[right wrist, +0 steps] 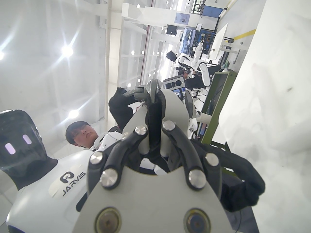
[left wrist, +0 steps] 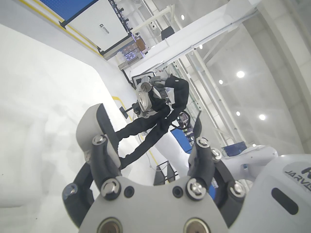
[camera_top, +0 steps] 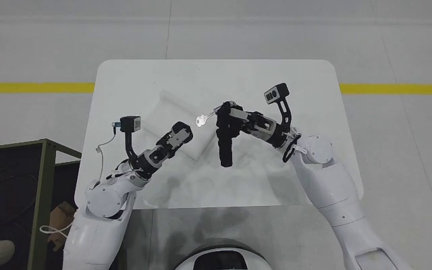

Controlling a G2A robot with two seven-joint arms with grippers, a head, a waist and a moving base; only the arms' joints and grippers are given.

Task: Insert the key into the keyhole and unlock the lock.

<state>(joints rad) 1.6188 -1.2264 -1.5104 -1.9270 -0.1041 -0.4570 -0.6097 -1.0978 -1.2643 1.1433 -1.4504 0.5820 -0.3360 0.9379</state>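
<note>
Near the padlock (left wrist: 143, 99), which the right hand (right wrist: 152, 90) is clamping, the left hand (left wrist: 149, 115) is hanging open and empty, so it is likely needing a grip on the key's head first, then a turn in the keyhole (left wrist: 146, 87).

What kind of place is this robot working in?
Probably a robotics lab inside a large industrial hall. A yellow floor line runs past the white table, round ceiling lights hang high overhead, and another white robot stands by monitors in the background.
</note>
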